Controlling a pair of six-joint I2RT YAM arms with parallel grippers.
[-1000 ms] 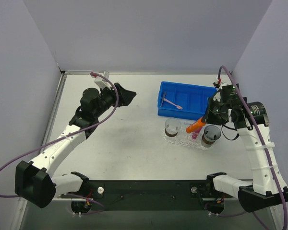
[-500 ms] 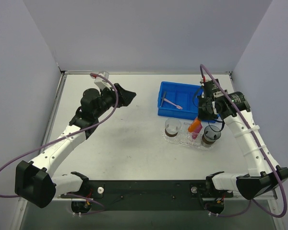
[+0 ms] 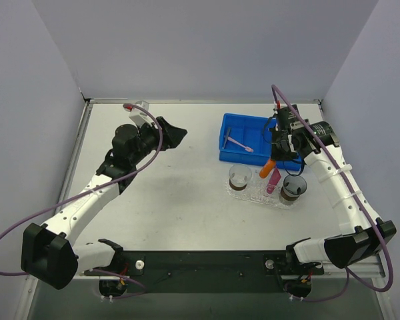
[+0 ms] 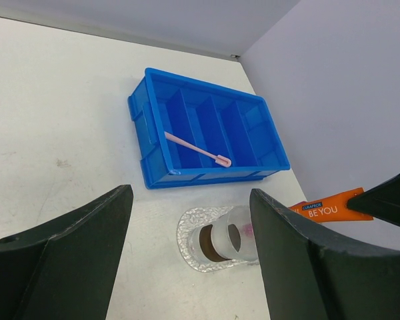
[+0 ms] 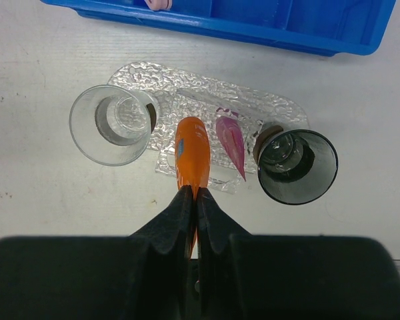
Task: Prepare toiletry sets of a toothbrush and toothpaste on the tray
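Orange soft-plastic toothpaste tube (image 5: 191, 157), tapered, with a small blue label patch: clamped at its flat tail by the right claw (image 5: 192, 197), whose two fingers are pressed together on it. Its long axis runs straight out from the fingertips over the tray (image 5: 280, 110). Whether its nose touches the tray cannot be told. Tray: clear, bumpy-textured plastic with rounded corners, lying flat on the pale surface (image 5: 40, 193). On it is a magenta tube (image 5: 231, 145), also tapered, just beside the orange one and nearly parallel to it. At one end of the tray stands a clear cup (image 5: 87, 143), and at the other a dark smoky cup (image 5: 330, 167), both upright, with the tubes between them. Toothbrush (image 4: 197, 150): a thin pale stick, lying aslant across the dividers of the blue compartmented bin (image 4: 207, 83), just beyond the tray's far edge. Left claw (image 4: 190, 200): fingers spread wide and holding nothing, well apart from bin and tray. Judgement: the tube hangs directly over its resting place, so the coming move looks like a short lowering and release. The right arm is much the nearer to the toothbrush, which is not yet on the tray.
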